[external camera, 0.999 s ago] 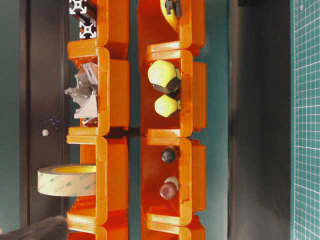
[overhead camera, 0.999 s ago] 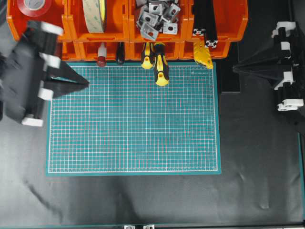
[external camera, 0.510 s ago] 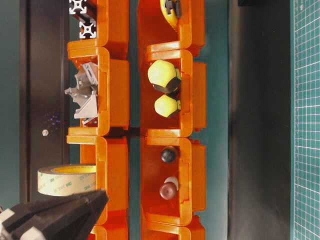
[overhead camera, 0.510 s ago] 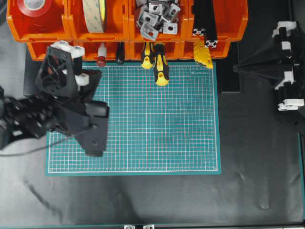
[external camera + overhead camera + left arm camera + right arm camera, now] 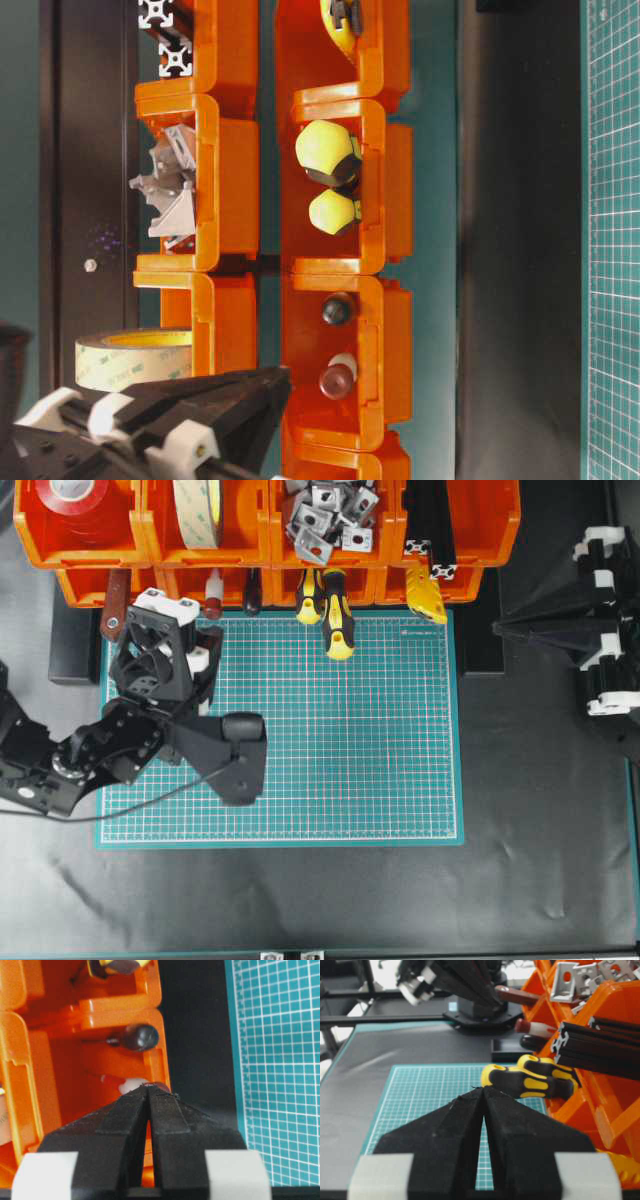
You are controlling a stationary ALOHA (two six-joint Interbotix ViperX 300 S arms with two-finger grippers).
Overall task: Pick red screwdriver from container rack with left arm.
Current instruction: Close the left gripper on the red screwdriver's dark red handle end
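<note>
The red screwdriver [image 5: 212, 598] lies in a lower bin of the orange container rack [image 5: 270, 542], its dark-red cap sticking out toward the mat. My left gripper [image 5: 212, 632] is shut and empty, its tips pointing at that bin just short of the cap. In the left wrist view the shut gripper [image 5: 148, 1087] covers little of the screwdriver; its red part, whitish band [image 5: 130, 1085] and part of its cap show. From table level the left gripper [image 5: 283, 378] is level with the red screwdriver [image 5: 337, 379]. My right gripper [image 5: 497, 626] rests shut at the right, also empty [image 5: 482, 1089].
Beside the red screwdriver sits a black-handled tool [image 5: 252, 592]. Two yellow-and-black screwdrivers [image 5: 337, 622] jut over the green cutting mat [image 5: 330, 760]. A brown-red flat handle [image 5: 114, 607] hangs at the left. Upper bins hold tape rolls [image 5: 198, 510] and metal brackets [image 5: 328, 515].
The left arm swung in from the left edge over the mat and turned its shut gripper toward the rack's lower bin, ending in front of the red screwdriver. The right arm stayed still.
</note>
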